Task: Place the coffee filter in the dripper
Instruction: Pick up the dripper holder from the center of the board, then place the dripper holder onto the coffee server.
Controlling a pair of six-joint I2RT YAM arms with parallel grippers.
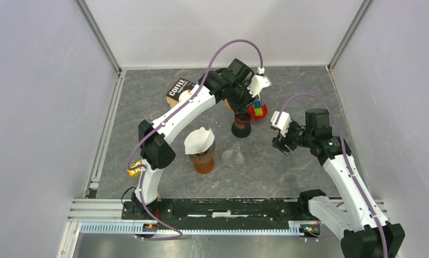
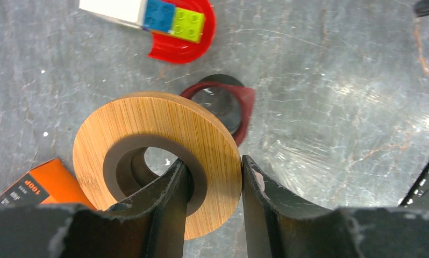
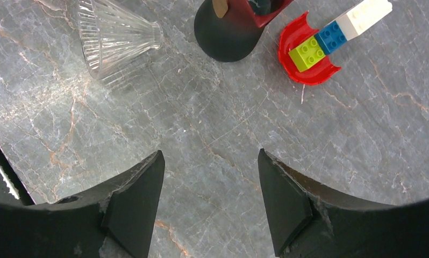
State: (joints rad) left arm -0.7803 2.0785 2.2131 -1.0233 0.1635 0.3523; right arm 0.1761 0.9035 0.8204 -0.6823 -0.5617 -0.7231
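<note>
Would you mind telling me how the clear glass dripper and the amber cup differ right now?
The clear glass dripper lies on its side; the amber cup stands upright. The dripper is empty, while the cup holds the white paper filter. The dripper is colourless and ribbed; the cup is orange-tinted. Both sit on the table, held by nothing.

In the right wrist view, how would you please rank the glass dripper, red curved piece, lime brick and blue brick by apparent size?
1. glass dripper
2. red curved piece
3. Smallest, looking alike: lime brick and blue brick.
</note>
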